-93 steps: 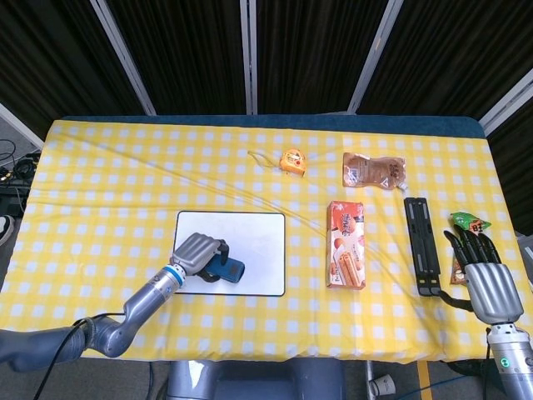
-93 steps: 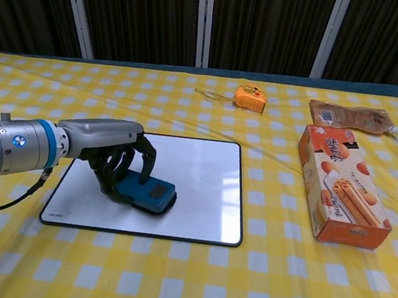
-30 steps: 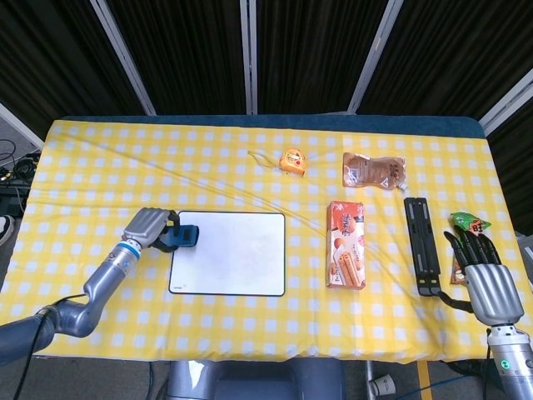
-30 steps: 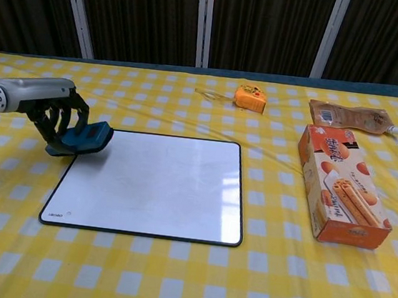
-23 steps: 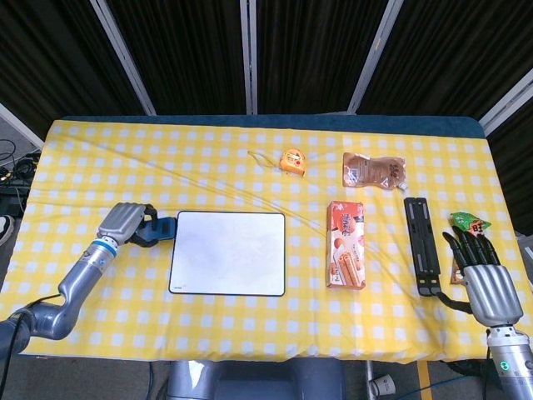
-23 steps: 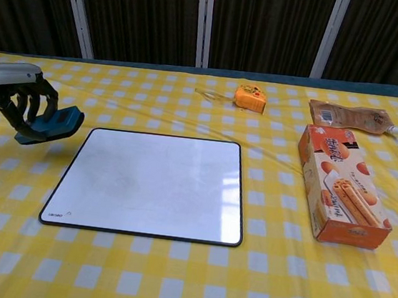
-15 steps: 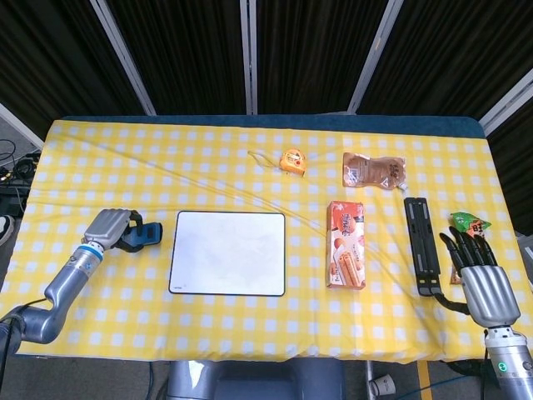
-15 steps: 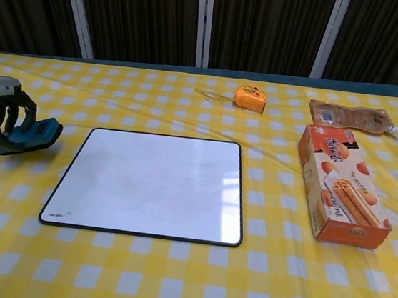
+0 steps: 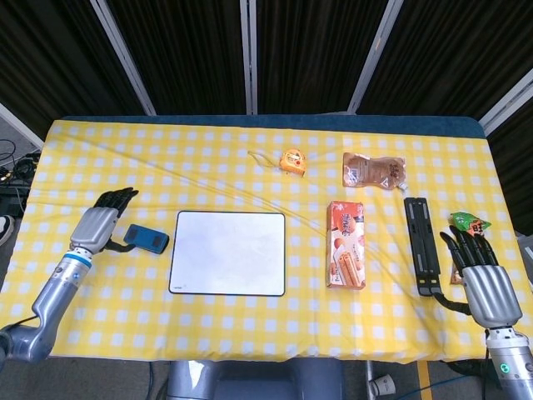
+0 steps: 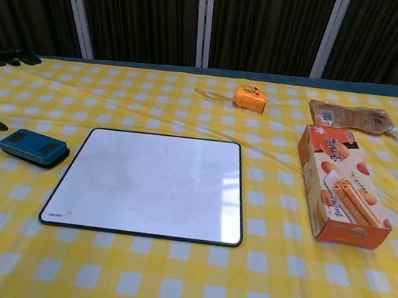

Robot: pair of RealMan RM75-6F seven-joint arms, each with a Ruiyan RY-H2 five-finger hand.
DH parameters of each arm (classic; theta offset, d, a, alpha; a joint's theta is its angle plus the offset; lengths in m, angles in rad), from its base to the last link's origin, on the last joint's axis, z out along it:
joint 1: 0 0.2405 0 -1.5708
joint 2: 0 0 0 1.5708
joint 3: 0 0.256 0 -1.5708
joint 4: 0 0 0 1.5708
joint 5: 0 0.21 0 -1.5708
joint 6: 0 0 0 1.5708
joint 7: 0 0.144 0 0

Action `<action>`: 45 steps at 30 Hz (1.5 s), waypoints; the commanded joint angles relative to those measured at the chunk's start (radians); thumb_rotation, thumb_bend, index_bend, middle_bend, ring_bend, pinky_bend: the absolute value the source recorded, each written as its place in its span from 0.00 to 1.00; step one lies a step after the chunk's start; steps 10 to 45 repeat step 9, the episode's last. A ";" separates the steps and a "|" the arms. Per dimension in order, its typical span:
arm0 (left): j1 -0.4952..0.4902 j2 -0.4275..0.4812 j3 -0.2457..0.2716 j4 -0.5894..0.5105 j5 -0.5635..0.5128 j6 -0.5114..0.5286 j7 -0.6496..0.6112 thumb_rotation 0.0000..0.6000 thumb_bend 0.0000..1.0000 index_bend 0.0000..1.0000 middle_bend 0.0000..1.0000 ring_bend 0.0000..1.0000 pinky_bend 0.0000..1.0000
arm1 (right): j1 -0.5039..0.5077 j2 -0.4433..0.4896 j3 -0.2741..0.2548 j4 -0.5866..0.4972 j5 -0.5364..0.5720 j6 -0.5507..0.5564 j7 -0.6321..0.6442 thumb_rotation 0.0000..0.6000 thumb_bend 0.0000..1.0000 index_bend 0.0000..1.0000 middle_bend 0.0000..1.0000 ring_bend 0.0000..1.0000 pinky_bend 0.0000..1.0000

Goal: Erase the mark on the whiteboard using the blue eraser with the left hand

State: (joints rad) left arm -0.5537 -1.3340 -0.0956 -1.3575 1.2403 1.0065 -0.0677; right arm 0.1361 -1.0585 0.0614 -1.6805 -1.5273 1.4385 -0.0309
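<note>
The blue eraser lies flat on the yellow checked cloth just left of the whiteboard, whose white surface shows no mark. My left hand hovers left of the eraser with its fingers spread, holding nothing; in the chest view only its fingertips show at the left edge. My right hand hovers at the table's right edge, fingers extended and apart, empty.
An orange biscuit box lies right of the board. An orange tape measure and a brown pouch sit further back. A black bar and a green packet lie near my right hand.
My left hand carried the eraser off the board to the left, set it down on the cloth and let go. It has opened and drawn away left. The right hand stayed still.
</note>
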 commanded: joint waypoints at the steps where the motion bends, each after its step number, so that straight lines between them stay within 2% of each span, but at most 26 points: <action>1: 0.103 0.110 -0.019 -0.215 -0.046 0.177 0.150 1.00 0.00 0.00 0.00 0.00 0.00 | -0.001 0.005 0.000 -0.003 -0.010 0.008 0.010 1.00 0.00 0.00 0.00 0.00 0.00; 4: 0.172 0.168 -0.001 -0.343 -0.047 0.288 0.227 1.00 0.00 0.00 0.00 0.00 0.00 | -0.003 0.008 0.000 0.001 -0.017 0.014 0.020 1.00 0.00 0.00 0.00 0.00 0.00; 9: 0.259 0.215 0.034 -0.456 -0.025 0.400 0.275 1.00 0.00 0.00 0.00 0.00 0.00 | -0.006 0.011 -0.002 0.007 -0.030 0.025 0.036 1.00 0.00 0.00 0.00 0.00 0.00; 45: 0.259 0.215 0.034 -0.456 -0.025 0.400 0.275 1.00 0.00 0.00 0.00 0.00 0.00 | -0.006 0.011 -0.002 0.007 -0.030 0.025 0.036 1.00 0.00 0.00 0.00 0.00 0.00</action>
